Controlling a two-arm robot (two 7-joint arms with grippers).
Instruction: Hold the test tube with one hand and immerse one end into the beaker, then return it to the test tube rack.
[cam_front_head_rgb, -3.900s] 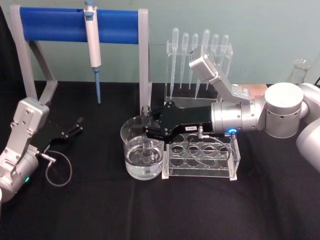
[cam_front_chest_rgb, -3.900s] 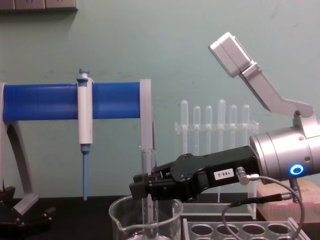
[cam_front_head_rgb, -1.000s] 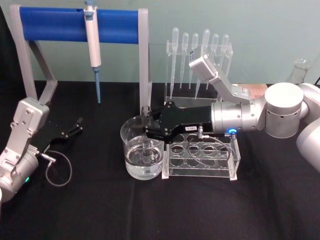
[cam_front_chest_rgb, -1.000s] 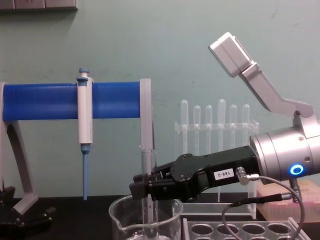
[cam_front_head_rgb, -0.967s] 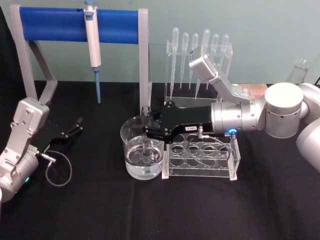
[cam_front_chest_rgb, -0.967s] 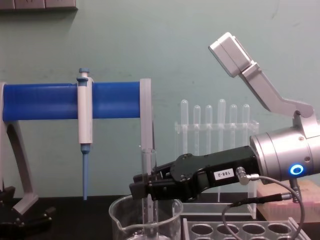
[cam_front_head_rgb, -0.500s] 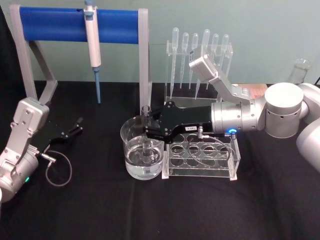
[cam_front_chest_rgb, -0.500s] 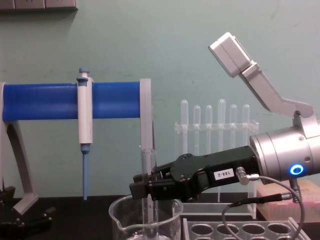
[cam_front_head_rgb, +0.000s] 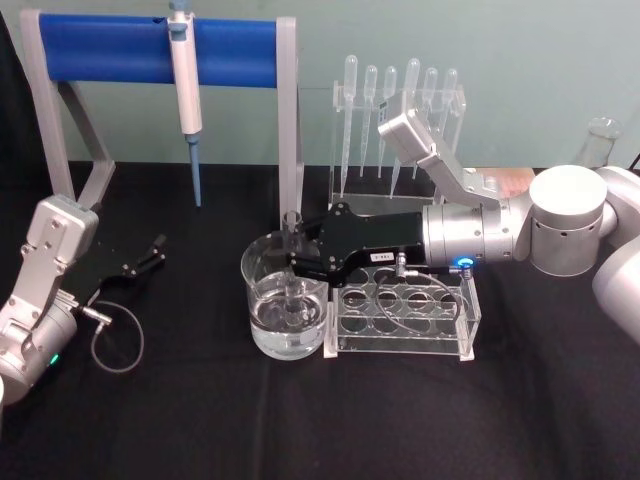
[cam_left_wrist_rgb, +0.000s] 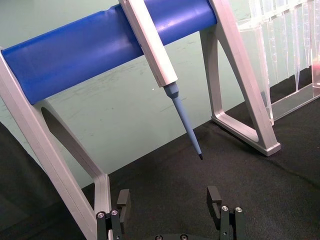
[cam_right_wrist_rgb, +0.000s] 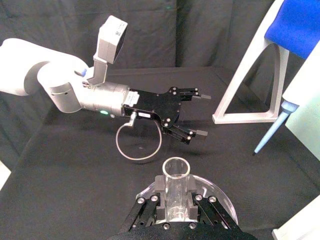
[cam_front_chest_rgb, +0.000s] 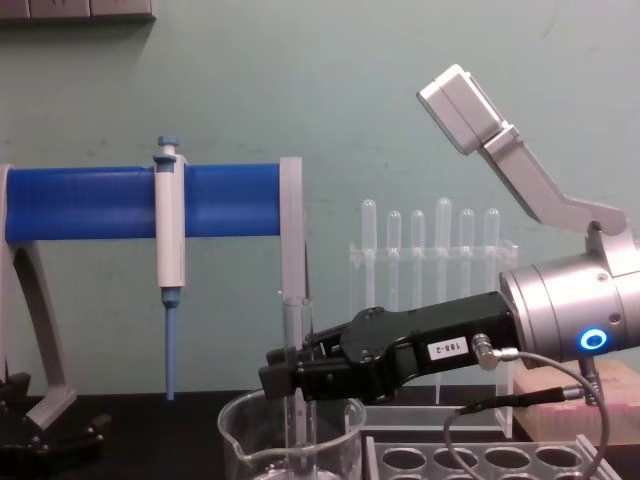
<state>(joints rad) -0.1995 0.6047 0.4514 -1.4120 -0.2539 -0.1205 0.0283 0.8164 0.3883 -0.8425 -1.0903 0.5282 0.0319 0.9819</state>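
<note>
- A black-clothed counter (cam_front_head_rgb: 200, 420) stands before a pale green wall (cam_front_head_rgb: 550, 60); at the back are a blue-barred stand (cam_front_head_rgb: 120, 48) carrying a pipettor (cam_front_head_rgb: 184, 70) and a row of pipettes (cam_front_head_rgb: 400, 90).
- The right hand (cam_front_head_rgb: 292, 262) reaches in from the right above the clear rack (cam_front_head_rgb: 400, 345), its fingers clamped on the test tube (cam_front_head_rgb: 291, 230).
- The tube stands upright inside the beaker (cam_front_head_rgb: 250, 285), rim above the fingers, lower end down in the water.
- The left hand (cam_front_head_rgb: 150, 255) lies on the counter well to the left, fingers spread wide.
</note>
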